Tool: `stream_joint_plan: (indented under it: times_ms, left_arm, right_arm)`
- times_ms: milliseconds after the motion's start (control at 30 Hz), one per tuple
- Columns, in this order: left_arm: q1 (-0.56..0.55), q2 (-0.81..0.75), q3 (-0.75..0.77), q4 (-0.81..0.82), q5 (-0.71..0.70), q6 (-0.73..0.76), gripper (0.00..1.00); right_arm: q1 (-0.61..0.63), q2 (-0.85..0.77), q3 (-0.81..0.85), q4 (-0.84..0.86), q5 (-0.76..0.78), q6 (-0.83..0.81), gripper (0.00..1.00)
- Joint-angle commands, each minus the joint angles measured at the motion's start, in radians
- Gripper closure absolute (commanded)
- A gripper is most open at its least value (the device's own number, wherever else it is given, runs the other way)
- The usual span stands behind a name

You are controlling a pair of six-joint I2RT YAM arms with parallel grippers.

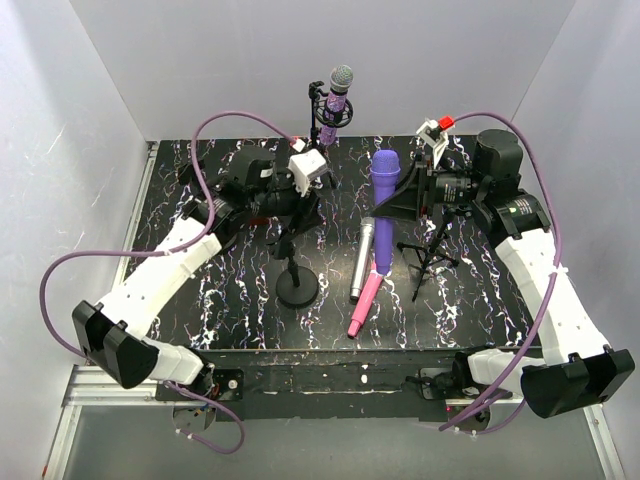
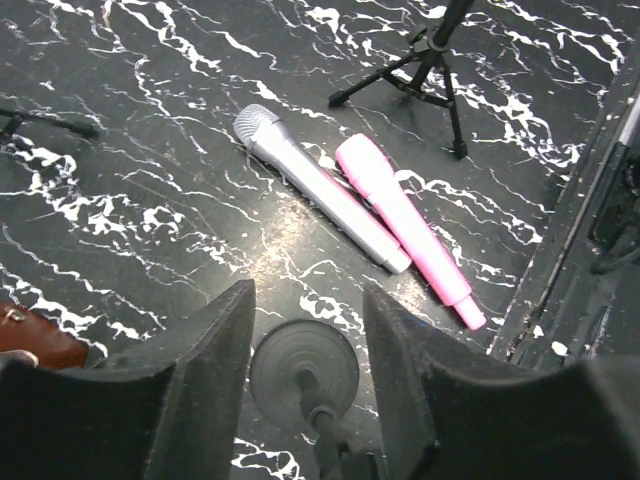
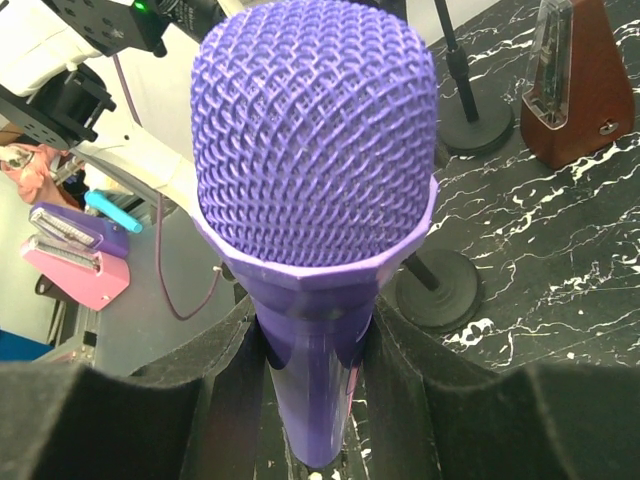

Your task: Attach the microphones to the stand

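**Top external view: violet microphone (image 1: 385, 180) clamped in the right claw (image 3: 312, 335), left claw (image 2: 308, 300) apart**

From above, the glittery purple microphone (image 1: 338, 100), with its grey mesh head on top, stands upright in the clip of a microphone stand (image 1: 310, 100), just beyond the left claw. The violet microphone sits roughly upright in the right claw over the middle of the table (image 1: 480, 300), its head pointing up.

In the left wrist view, that claw's 2 fingers (image 2: 215, 350) stand apart with nothing gripped. In the gap between them, lower down, are a thin pole and a round stand foot (image 2: 303, 370) resting on the black marbled table. Ahead of the claw, the silver-grey microphone (image 2: 320, 190) and the pink microphone (image 2: 405, 230) lie flat on the table. They are side by side and touch along part of their length. The silver-grey one's mesh head is the end farther from the claw, and the pink one lies on the claw's right side. Beyond both, the legs of a tripod stand (image 2: 425, 65) are planted on the table.

In the right wrist view, the claw's 2 fingers press on either side of the violet microphone's handle, just under the collar. Its woven mesh head rises straight out past the fingertips and fills most of the view. Past the claw's right side, a dark red metronome (image 3: 575, 90) stands upright on the table, well apart from the microphone.
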Motion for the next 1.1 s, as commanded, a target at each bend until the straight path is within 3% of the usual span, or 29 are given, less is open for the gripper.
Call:
stream_joint_plan:
  times_ms: [0, 167, 333, 467, 600, 667, 833, 1067]
  left_arm:
    - [0.006, -0.087, -0.035, 0.053, -0.083, -0.068, 0.48]
    - [0.032, -0.148, -0.036, 0.072, -0.120, -0.149, 0.30]
    - [0.048, -0.284, -0.082, 0.169, -0.086, -0.290, 0.02]
    - [0.052, -0.344, -0.182, 0.395, 0.125, -0.553, 0.02]
    - [0.028, -0.335, -0.373, 0.905, 0.241, -0.906, 0.02]
    - [-0.010, -0.322, -0.397, 0.981, 0.206, -0.910, 0.02]
    - [-0.133, -0.234, -0.360, 0.987, 0.118, -0.812, 0.02]
    - [-0.202, -0.164, -0.395, 1.119, -0.003, -0.772, 0.02]
  right_arm:
    - [-0.001, -0.018, 0.007, 0.003, -0.029, -0.053, 0.99]
    - [0.001, -0.005, 0.027, -0.051, -0.029, -0.129, 0.99]
    - [0.025, 0.016, 0.085, -0.221, -0.016, -0.361, 0.99]
    - [0.060, 0.039, 0.128, -0.358, -0.006, -0.533, 0.99]
    - [0.089, 0.057, 0.141, -0.372, -0.007, -0.553, 0.99]
    - [0.097, 0.064, 0.141, -0.370, -0.007, -0.551, 0.99]
    - [0.105, 0.064, 0.124, -0.346, -0.019, -0.519, 0.99]
    - [0.106, 0.053, 0.102, -0.344, -0.035, -0.510, 0.99]
